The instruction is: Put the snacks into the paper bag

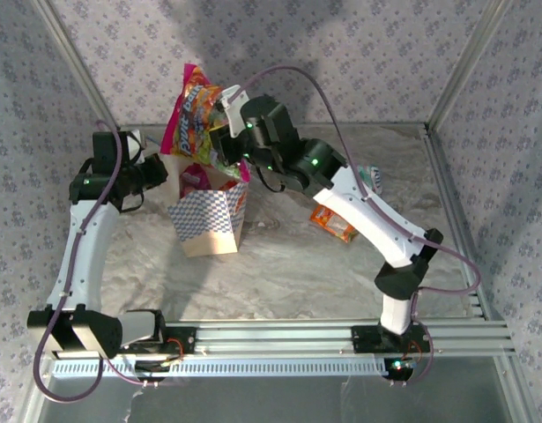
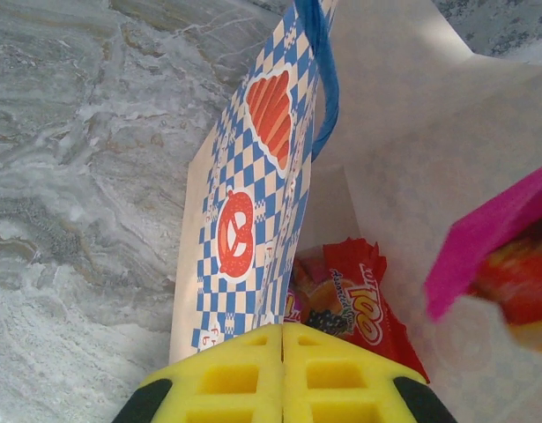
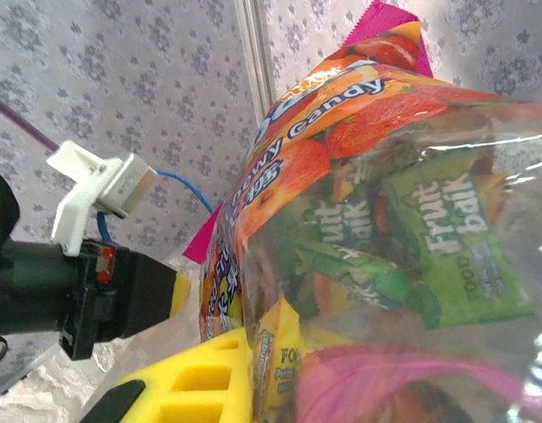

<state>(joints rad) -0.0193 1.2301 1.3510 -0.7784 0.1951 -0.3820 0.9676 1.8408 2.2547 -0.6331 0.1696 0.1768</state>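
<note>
One large pink-edged packet (image 1: 196,110) pinched in right gripper (image 1: 223,113), tilted over paper bag (image 1: 204,225) mouth for the drop. Left gripper (image 2: 283,374) clamped on bag's left rim, seemingly steadying it. Red packet (image 2: 363,304) already inside; orange packet (image 1: 334,222) waiting on table (image 1: 297,273), right.

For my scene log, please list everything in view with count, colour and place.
paper bag: one, cream with blue-and-white checks, standing left of centre
large packet: one, multicoloured with pink edges, held above the bag
red packet: one, red, inside the bag
orange packet: one, orange, lying right of the bag
teal-white packet: one, teal-white, farther right
table: one, grey marbled, under all
left claw: one, yellow, shut on the bag's rim
right claw: one, yellow, shut on large packet
</note>
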